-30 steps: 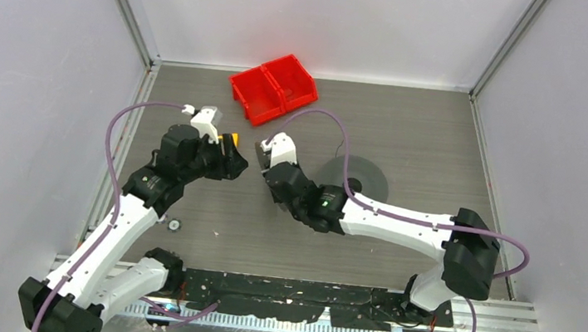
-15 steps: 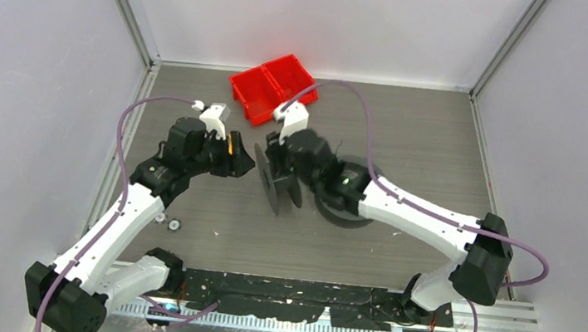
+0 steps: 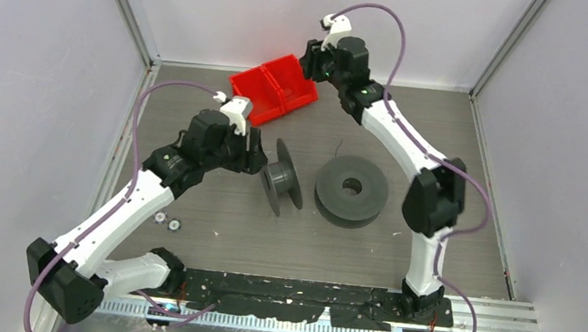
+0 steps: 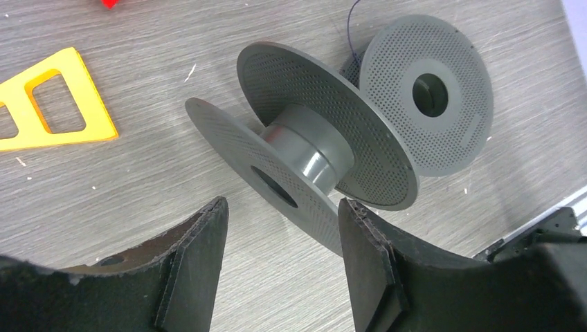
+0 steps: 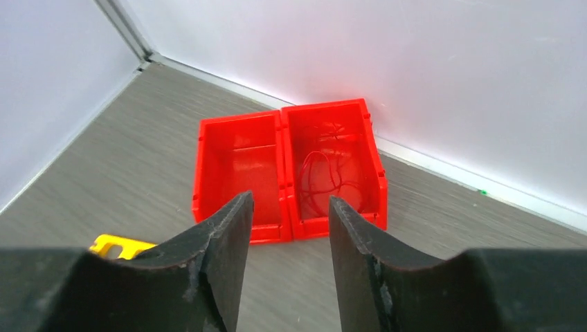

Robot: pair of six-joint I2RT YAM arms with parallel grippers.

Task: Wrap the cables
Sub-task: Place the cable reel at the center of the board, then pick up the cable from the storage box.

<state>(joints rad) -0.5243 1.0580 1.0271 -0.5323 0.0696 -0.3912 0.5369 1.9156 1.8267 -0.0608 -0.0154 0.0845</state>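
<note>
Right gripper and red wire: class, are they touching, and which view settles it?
Apart. The right wrist view shows the red wire lying in the bin, well beyond the open right gripper.

The top view looks steeply down from above and behind the arm bases, covering the whole tabletop [image 3: 265, 242]. The left wrist view sits close, aimed past the left hand [image 4: 282, 206] at the upright spool [image 4: 308, 142] and flat spool [image 4: 450, 131], both also in the top view. The right wrist view looks from higher, past the right hand [image 5: 291, 200], obliquely at the red bins [image 5: 239, 162], likewise shared with the top view
</note>
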